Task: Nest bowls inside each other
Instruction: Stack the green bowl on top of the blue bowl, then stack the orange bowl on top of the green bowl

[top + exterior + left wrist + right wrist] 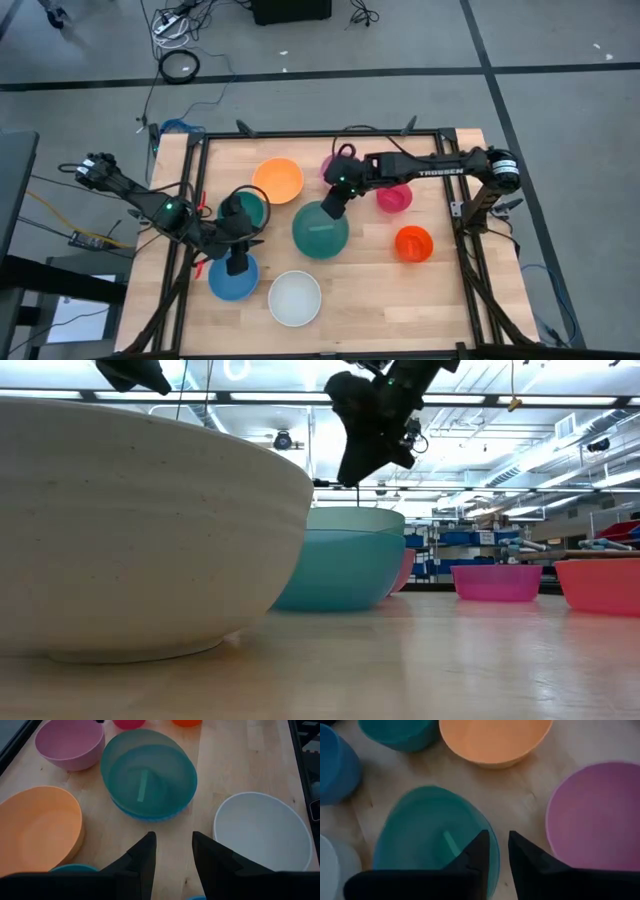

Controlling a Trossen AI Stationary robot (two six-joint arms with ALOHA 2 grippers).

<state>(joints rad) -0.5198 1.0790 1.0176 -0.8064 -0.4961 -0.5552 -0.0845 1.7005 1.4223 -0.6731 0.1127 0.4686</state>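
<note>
Teal bowl (148,774) nested in blue, seen in left-wrist and low views.

We see a table (440,300) of pale, light-grained wood with a black frame round its edge. On it, the orange bowl (278,180) is a soft, even orange; the pink bowl (597,815) shows a muted pink-mauve. The magenta-red bowl (394,198) is a strong, saturated pink-red, and the small orange-red bowl (413,243) is brighter still. The sage green bowl (320,229) is translucent green-teal over a blue bowl (150,815) beneath it. Another blue bowl (233,279) is mid-blue; the teal green bowl (400,732) is deeper teal. The white bowl (295,297) is plain off-white, finely speckled in the low view. Both arms are black.
</note>
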